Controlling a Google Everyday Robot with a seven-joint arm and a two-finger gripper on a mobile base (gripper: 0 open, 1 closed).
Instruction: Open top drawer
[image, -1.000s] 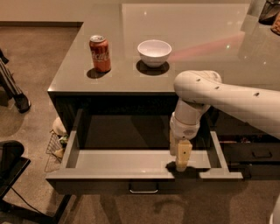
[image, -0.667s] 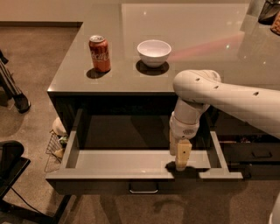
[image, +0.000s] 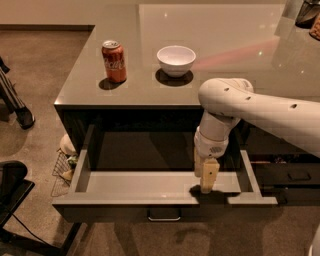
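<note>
The top drawer (image: 100, 182) is pulled out from under the grey counter, showing its shallow pale grey interior. Its dark front faces down and toward me, with a small metal bar handle (image: 164, 218) at the centre. My gripper (image: 206, 176) hangs from the white arm on the right and points down into the drawer, near its front edge and right of centre. The fingers (image: 209, 176) are pale tan and reach down to the drawer's front rim.
A red soda can (image: 114, 61) and a white bowl (image: 176, 60) stand on the counter (image: 230, 55) behind the drawer. A narrower drawer with a handle (image: 299, 176) is to the right. A wire basket (image: 62, 167) and a chair base (image: 15, 200) are on the floor left.
</note>
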